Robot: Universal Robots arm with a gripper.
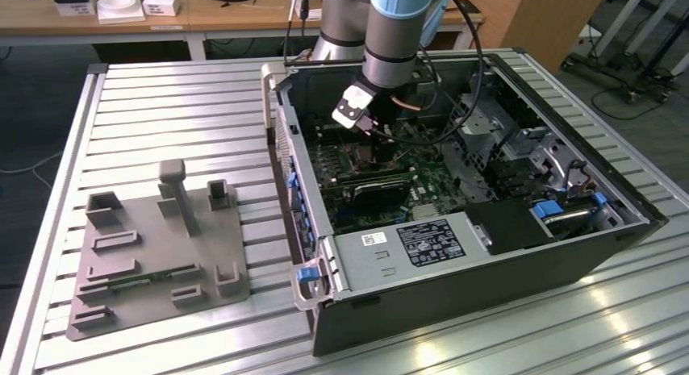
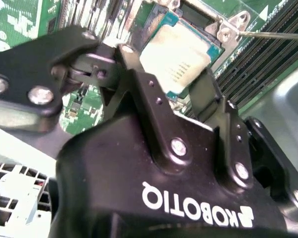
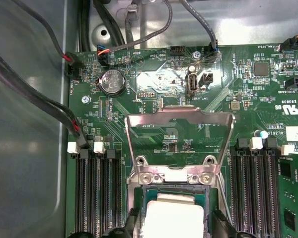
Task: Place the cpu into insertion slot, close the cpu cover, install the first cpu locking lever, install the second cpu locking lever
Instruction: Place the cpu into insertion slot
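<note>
Motherboard [image 3: 248, 96] below upright arm [image 1: 388, 44] with cpu [image 2: 181, 59].

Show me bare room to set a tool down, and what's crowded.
Bare: the ribbed table between the grey fixture tray and its far edge, on the exterior view's left of the computer case. Crowded: inside the case, claw over the cpu, memory slots both sides.

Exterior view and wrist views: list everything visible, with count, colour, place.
cpu: one, pale silver, at the insertion slot.
insertion slot: one, silvery rim, in circuit board.
cpu cover: one, silver frame, raised open.
circuit board: one, green, inside the case.
memory slots: two banks, black, flanking the slot.
case: one, black, on the table.
fixture plate: one, grey, exterior view's left of case.
table: one, silver, slatted, under the case.
arm: one, silver-blue, reaching into case.
gripper: one, black, over the cpu.
</note>
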